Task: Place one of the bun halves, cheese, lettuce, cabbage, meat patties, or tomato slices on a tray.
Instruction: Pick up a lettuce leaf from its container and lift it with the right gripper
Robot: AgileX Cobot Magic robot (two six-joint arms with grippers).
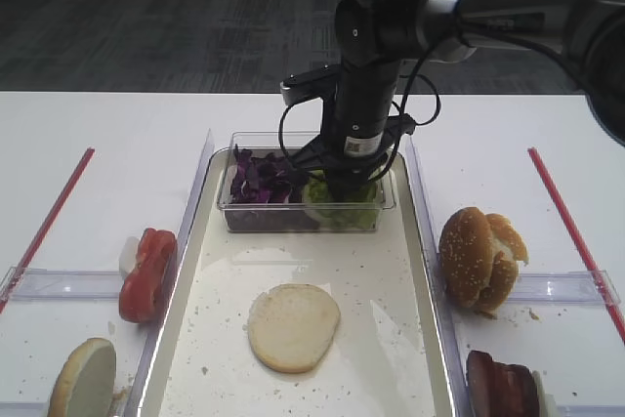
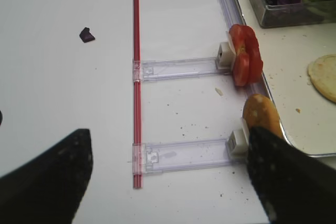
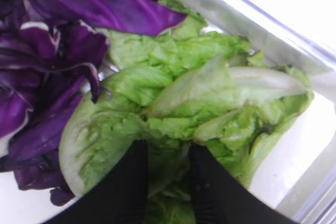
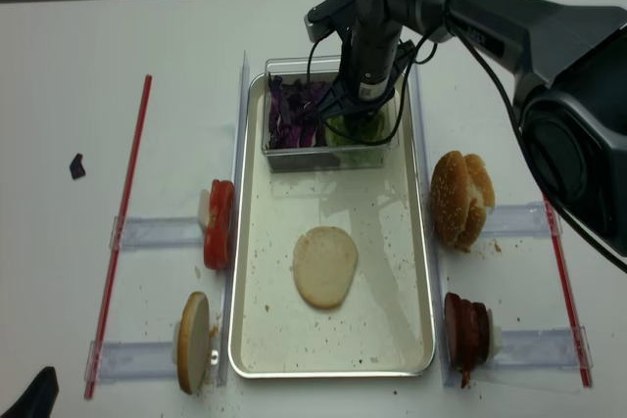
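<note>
Down in the small clear plastic box (image 1: 244,214) at the far end of the cream-white rectangular tray (image 1: 410,339), the right tool (image 3: 167,182) pinches the crinkled light-green lettuce (image 3: 178,103), beside dark purple shredded cabbage (image 3: 47,66). Nearer, a pale flat bun half (image 1: 293,327) lies on the tray. The left tool (image 2: 168,182) hangs released over the counter (image 2: 63,93).

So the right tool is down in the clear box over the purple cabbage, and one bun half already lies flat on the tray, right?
Not quite. The right tool is down in the clear box, but over the lettuce, not the purple cabbage beside it; the right wrist view shows this. One bun half does lie flat on the tray.
</note>
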